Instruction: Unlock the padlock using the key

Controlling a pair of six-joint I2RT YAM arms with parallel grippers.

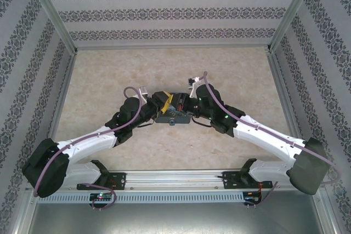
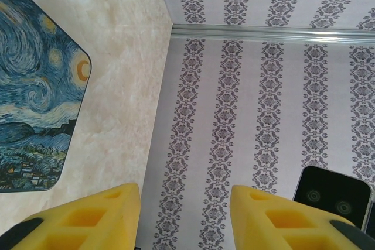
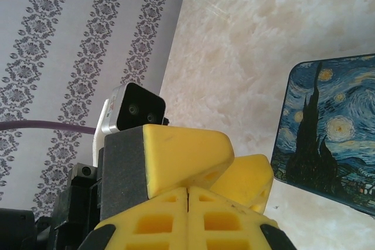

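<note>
The padlock (image 1: pixel 172 123) looks tiny, rigid and slick; its body suits pinching. Left fingers (image 2: pixel 88 218) gape empty; right fingers (image 3: pixel 158 226) press together.

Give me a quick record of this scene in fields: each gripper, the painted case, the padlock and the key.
left gripper: open, yellow fingers apart, nothing between them
right gripper: shut, yellow fingers pressed together, nothing seen in them
Starry Night case: lying flat on the marble-look table, both grippers meeting over it
padlock: probably the small bluish-grey piece at the case's near edge
key: too small to tell
</note>
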